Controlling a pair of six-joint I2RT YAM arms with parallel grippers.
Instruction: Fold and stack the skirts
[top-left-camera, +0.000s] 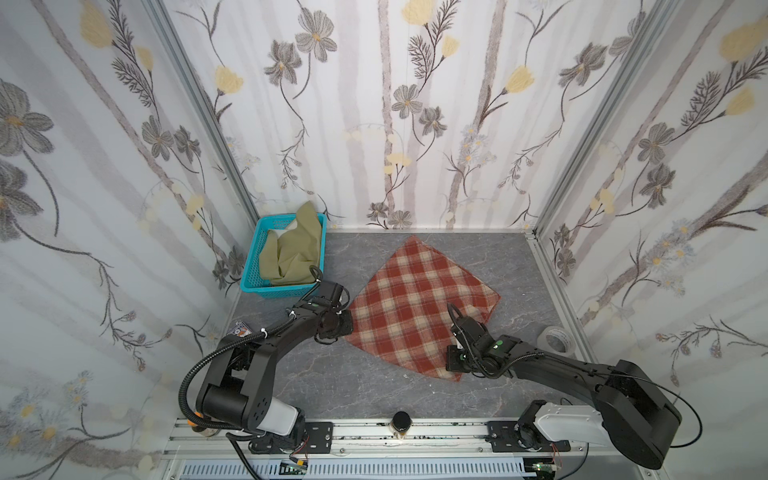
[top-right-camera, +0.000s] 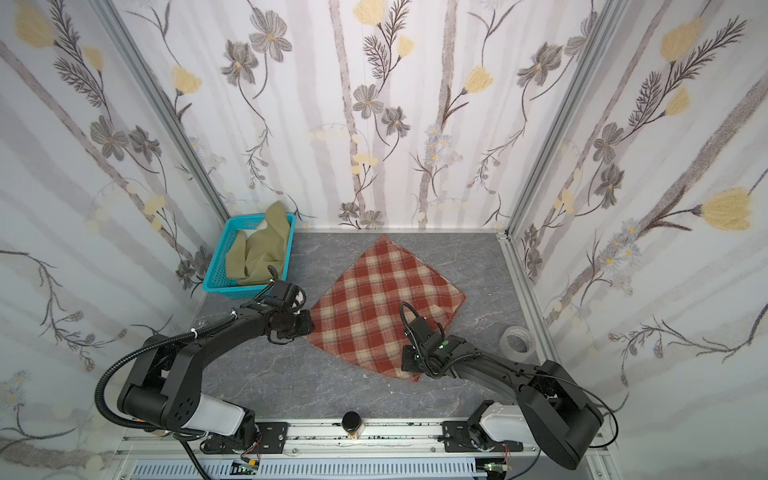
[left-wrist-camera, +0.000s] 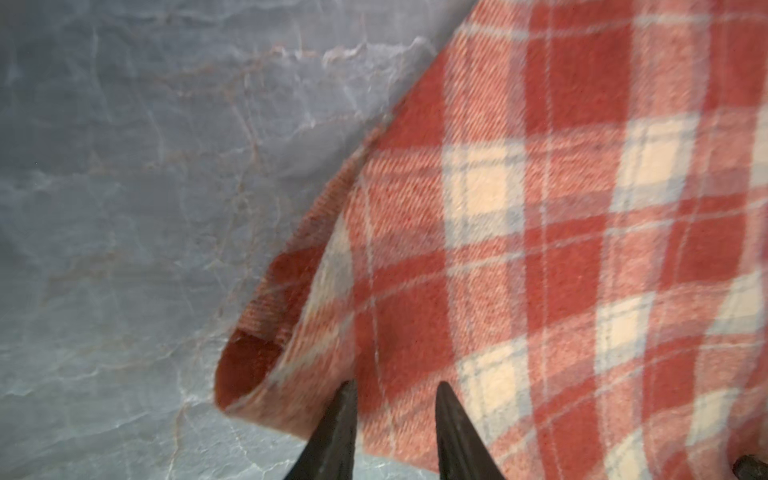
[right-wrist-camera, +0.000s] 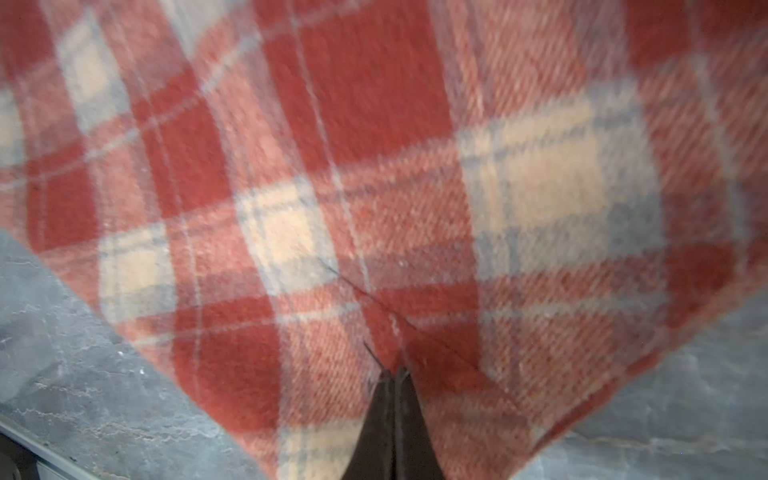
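Plaid skirt lies spread flat mid tabletop, rust-red and cream checks up, one corner pointing at the back wall. Olive skirt sits crumpled in the turquoise basket at the back left corner, one end sticking up over the rim, well apart from the plaid one.

Left tool is at the plaid skirt's left corner. In the left wrist view its fingers stand a narrow gap apart, with checked cloth showing between the tips. The hem beside them curls up off the tabletop. Cannot tell if any cloth is actually pinched.

Right tool is at the near right edge of the same skirt. In the right wrist view its fingers are pressed together, creases in the cloth run into the tips, so it grips the plaid fabric. Both arms reach in low from the front rail in both top views.

Tape roll lies by the right wall, clear of the cloth.
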